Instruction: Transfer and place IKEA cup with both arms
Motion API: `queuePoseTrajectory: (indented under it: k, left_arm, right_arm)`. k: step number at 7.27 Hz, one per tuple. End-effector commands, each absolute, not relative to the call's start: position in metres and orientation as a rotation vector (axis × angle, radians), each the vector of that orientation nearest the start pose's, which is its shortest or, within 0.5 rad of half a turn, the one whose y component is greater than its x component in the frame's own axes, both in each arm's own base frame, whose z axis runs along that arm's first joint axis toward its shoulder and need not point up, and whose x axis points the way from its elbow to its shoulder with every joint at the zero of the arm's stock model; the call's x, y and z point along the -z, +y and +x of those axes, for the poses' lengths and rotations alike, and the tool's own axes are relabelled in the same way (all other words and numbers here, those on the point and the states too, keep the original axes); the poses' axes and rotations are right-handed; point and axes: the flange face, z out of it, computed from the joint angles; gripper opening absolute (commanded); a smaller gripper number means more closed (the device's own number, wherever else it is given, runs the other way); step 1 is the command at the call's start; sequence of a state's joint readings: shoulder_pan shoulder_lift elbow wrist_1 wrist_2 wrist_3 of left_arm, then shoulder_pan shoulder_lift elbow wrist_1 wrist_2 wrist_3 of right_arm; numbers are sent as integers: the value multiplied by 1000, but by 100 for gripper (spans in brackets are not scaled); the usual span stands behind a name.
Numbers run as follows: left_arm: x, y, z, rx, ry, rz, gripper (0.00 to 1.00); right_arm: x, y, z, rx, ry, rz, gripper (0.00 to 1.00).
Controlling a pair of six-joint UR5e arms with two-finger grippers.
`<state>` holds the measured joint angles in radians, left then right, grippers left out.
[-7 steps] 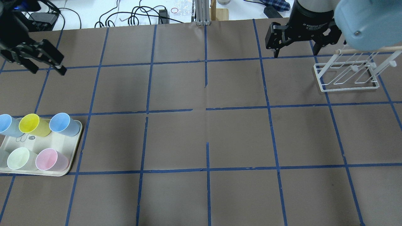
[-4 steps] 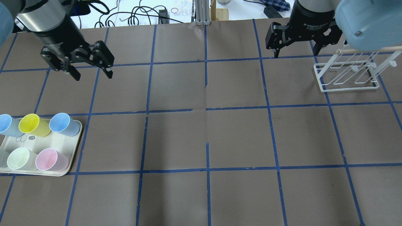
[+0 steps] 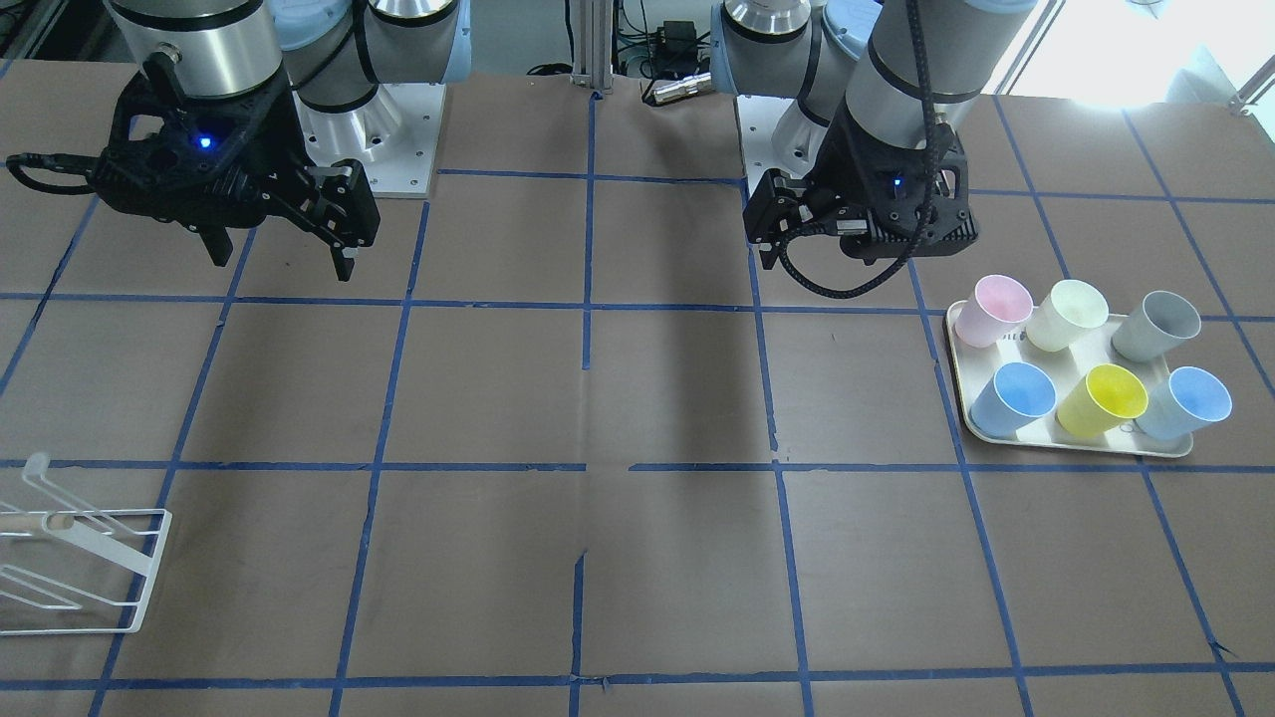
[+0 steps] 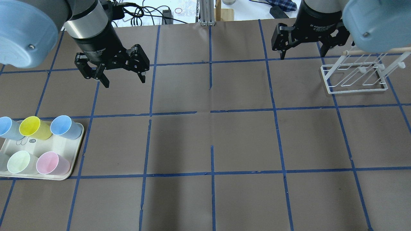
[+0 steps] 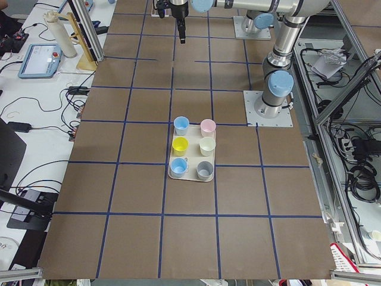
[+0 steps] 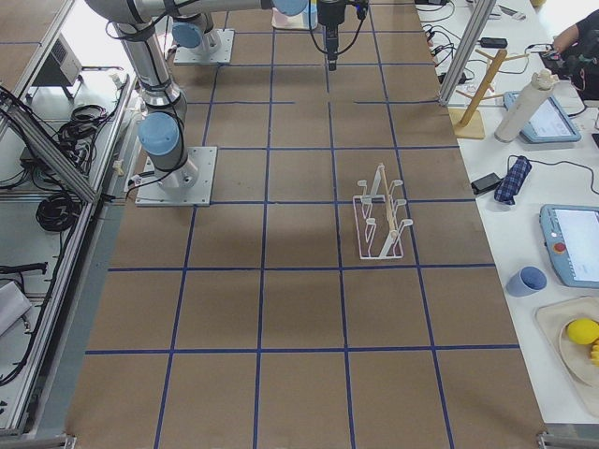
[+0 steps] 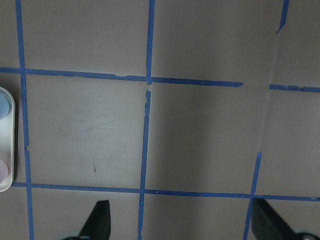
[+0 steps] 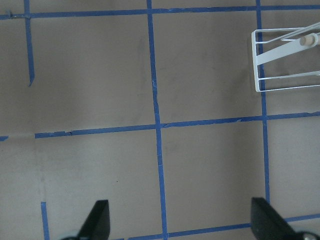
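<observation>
The grey cup (image 3: pixel 1155 326) stands upright, mouth up, on a tray (image 3: pixel 1081 442) near the left end of the table. It takes the tray's corner closest to both that end and the robot's edge. A pale green cup (image 3: pixel 1066 314) stands just beside it on the inward side, and a light-blue cup (image 3: pixel 1185 403) stands next to it on the side toward the table's far edge.

The left gripper (image 4: pixel 124 81) hangs above bare table, well inward of the tray, with its fingers spread wide and nothing between them. From there the cup lies out toward the left end, past the pink and pale green cups. Its long axis is vertical, so a grasp likely comes from above or across the rim.

The right gripper (image 4: pixel 303 55) is also spread wide and empty. It hangs near the wire rack (image 4: pixel 325 80) at the right end, well apart from the cup. The left arm is plainly the nearer one.
</observation>
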<state>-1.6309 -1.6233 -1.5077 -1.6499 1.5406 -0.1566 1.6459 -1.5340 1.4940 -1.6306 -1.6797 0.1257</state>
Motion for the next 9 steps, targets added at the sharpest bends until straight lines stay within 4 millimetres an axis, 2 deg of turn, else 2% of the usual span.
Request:
queuePoseTrajectory:
  k: [1,3,4,6,9]
  left_arm:
    - [-489,-498,-161,-94,3161,-133,100]
    - [-491,-505,-132,-87,3171,-130,100]
    - [-497,-504,-133,-67,3166,-125,100]
    - [-492,-502,-133,-87,3167,-125,100]
    - [-504,-495,-134,-46,3167,-134,100]
  right_arm:
    - [-514,-506,161,178,3234,88,100]
    - [-513,-507,162,170,3210,88,100]
    - [-506,-508,172,126,3100,81,100]
    - [-508,-506,173,129,3094,85,100]
    - [-507,-507,173,127,3094,85,100]
